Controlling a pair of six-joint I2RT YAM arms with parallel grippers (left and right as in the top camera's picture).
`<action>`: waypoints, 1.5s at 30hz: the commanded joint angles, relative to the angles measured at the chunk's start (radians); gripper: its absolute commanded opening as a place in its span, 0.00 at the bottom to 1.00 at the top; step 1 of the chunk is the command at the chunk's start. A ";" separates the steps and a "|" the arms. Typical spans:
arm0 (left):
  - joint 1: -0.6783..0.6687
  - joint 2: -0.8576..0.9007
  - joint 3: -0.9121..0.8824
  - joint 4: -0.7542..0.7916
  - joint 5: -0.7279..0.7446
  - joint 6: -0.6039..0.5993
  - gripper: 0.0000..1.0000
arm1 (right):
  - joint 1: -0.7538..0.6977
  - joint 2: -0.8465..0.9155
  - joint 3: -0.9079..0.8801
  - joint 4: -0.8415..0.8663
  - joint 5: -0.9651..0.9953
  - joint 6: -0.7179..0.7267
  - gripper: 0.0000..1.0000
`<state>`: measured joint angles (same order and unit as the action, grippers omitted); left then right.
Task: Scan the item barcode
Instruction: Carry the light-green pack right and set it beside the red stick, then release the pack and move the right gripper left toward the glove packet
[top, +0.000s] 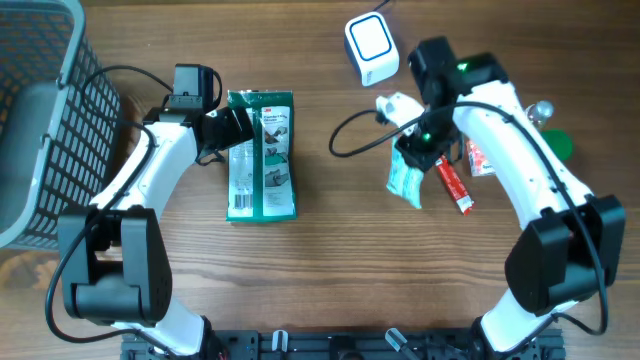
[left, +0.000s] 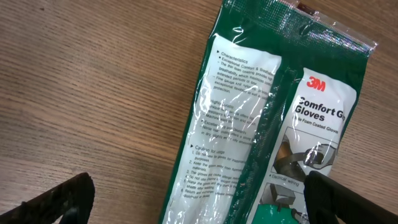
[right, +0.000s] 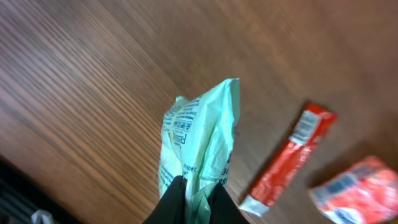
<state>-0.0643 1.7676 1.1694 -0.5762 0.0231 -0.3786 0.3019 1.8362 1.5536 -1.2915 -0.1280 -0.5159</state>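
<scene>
Your right pincer (right: 198, 198) clamps the pale green packet (right: 202, 134), left pincer (top: 235, 130) gapes empty; next, turn its barcode toward the white scanner (top: 372, 48).

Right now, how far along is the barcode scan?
Done: the right tool is shut on a pale green packet. In hand: that packet is held short of the white scanner, not yet facing it as far as I can tell. Left: presenting its barcode. The left tool hangs open over the green glove pack, and a red stick packet lies on the table, both ungripped.
</scene>
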 joint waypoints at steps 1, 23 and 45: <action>0.002 -0.007 0.011 0.003 -0.010 0.012 1.00 | -0.002 0.021 -0.097 0.059 0.073 0.023 0.13; 0.002 -0.007 0.011 0.003 -0.010 0.013 1.00 | 0.051 0.023 -0.155 0.412 -0.052 0.779 0.47; 0.002 -0.007 0.011 0.003 -0.010 0.012 1.00 | 0.123 0.200 -0.156 0.280 0.148 0.898 0.39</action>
<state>-0.0643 1.7676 1.1694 -0.5766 0.0231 -0.3786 0.4229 1.9923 1.3991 -0.9756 -0.0578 0.3962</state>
